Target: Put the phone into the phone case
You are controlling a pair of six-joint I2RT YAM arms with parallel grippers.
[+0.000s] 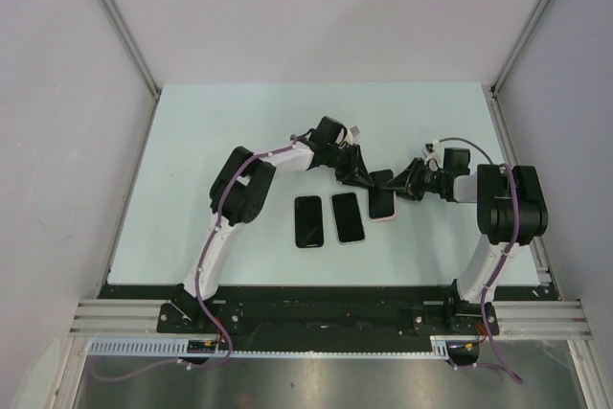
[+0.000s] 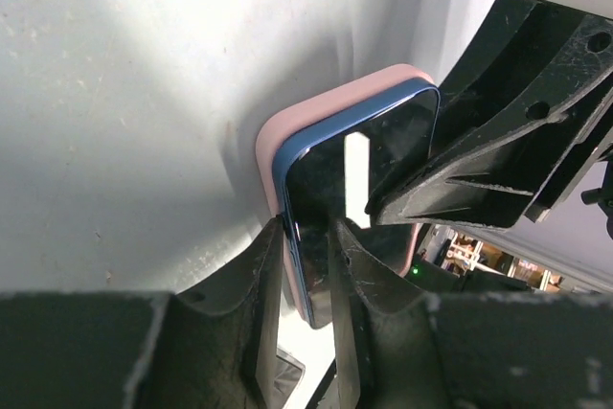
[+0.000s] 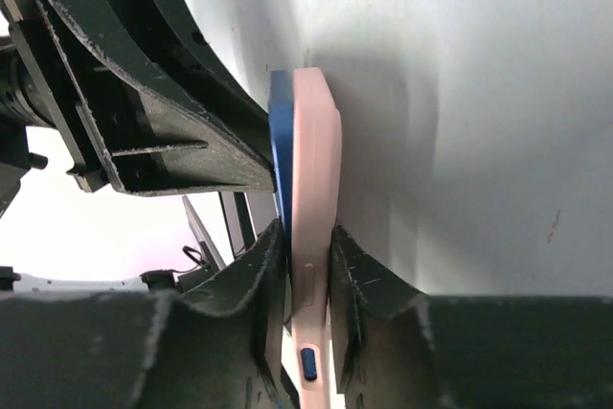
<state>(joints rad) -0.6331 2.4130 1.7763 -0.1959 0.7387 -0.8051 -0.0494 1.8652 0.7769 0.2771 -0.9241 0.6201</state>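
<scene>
Plainly, the phone (image 2: 374,160) sat against the open face of the pink case (image 2: 306,117). Dark screen faced away from the case. Blue rim stood proud of the pink lip along the side in view, so it was not flush there.

Side-on from the right wrist, blue rim and case ran as two parallel bands, touching. One small blue button showed in the case's edge.

Left gripper (image 2: 306,237) was part open over the edge of the pair, one finger on the screen side and the other behind the case, not yet pinching the phone against it. Right gripper (image 3: 306,237) was clamped on the case from the opposite side. Its fingers were tight on front and back, with the blue rim tucked under the inner one. From the left wrist, one right finger lay flat across the screen. From the right wrist, the left gripper's body bore on the phone's face.

From above, the two grippers met at the case, the left reaching in from up-left of it and the right from its right. Whether the case touched the table (image 1: 211,141) could not be told.

Just left of the case a spare phone (image 1: 348,217) lay flat, screen up. A second spare phone (image 1: 308,221) lay beside that one, farther from the case. The two were close, parallel and not touching.
</scene>
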